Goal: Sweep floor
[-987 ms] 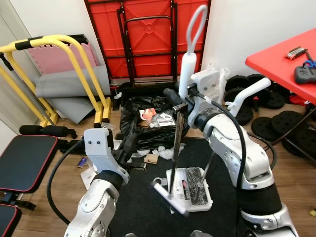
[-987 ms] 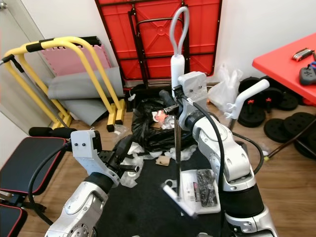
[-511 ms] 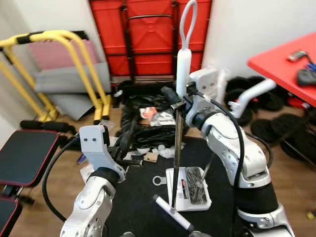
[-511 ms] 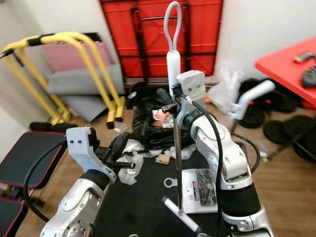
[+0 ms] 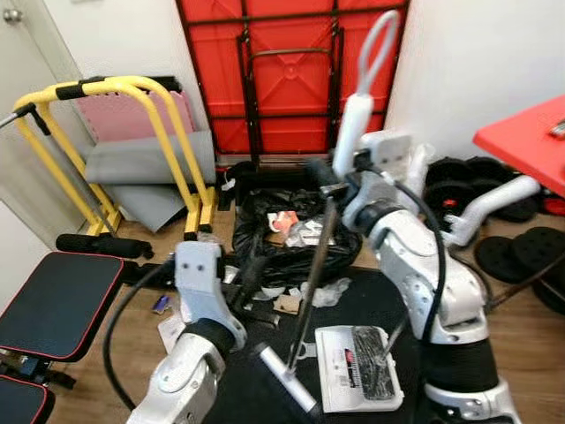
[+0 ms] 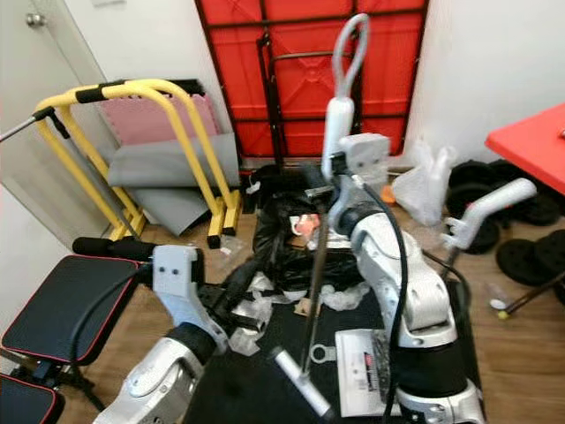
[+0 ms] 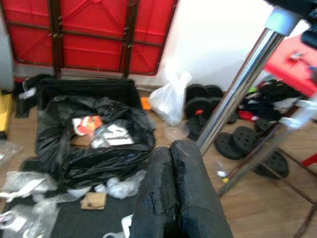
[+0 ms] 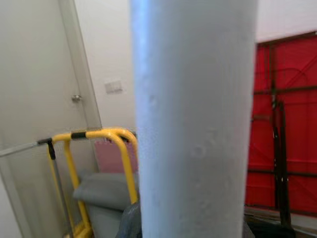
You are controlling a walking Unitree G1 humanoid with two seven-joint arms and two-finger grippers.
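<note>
Right claw [image 5: 328, 184] clenched on broom [image 5: 316, 265] w/ white loop handle, shaft tilted over black mat [image 5: 371, 300], left claw [image 7: 171, 171] closed, empty, near black trash bag [image 5: 291, 234], white dustpan [image 5: 357, 380] on mat by broom head.

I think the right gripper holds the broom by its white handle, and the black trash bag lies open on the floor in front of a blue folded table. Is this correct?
Not quite: the folded table behind the black trash bag is red, not blue, as the left eye view shows. The rest holds: the right gripper holds the broom by its white handle, and the bag lies open on the floor.
</note>
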